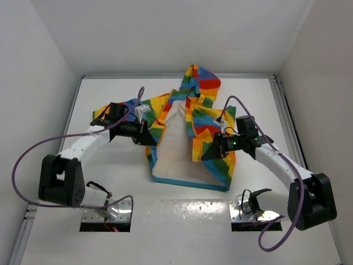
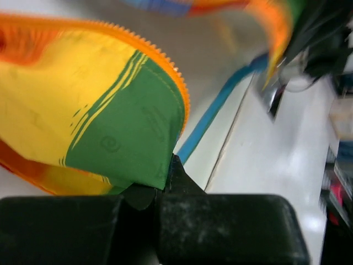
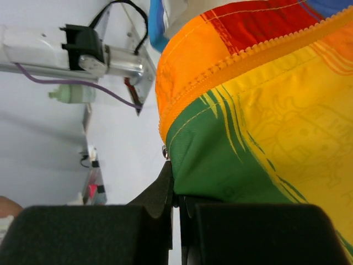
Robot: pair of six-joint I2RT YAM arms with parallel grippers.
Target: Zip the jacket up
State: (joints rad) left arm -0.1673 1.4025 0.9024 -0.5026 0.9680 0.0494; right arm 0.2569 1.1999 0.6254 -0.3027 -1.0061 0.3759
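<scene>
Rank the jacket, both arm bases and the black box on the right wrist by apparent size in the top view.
1. Jacket, largest.
2. Left base and right base: look alike, unranked.
3. Black box, smallest.

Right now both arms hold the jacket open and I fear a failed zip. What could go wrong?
The left gripper pinches only a green corner of the jacket; a pull may free it. The right gripper holds the other front, wide apart across the cream lining, so the zipper teeth may meet misaligned.

rainbow-striped jacket (image 1: 190,130), unzipped, cream lining exposed, mid-table
</scene>
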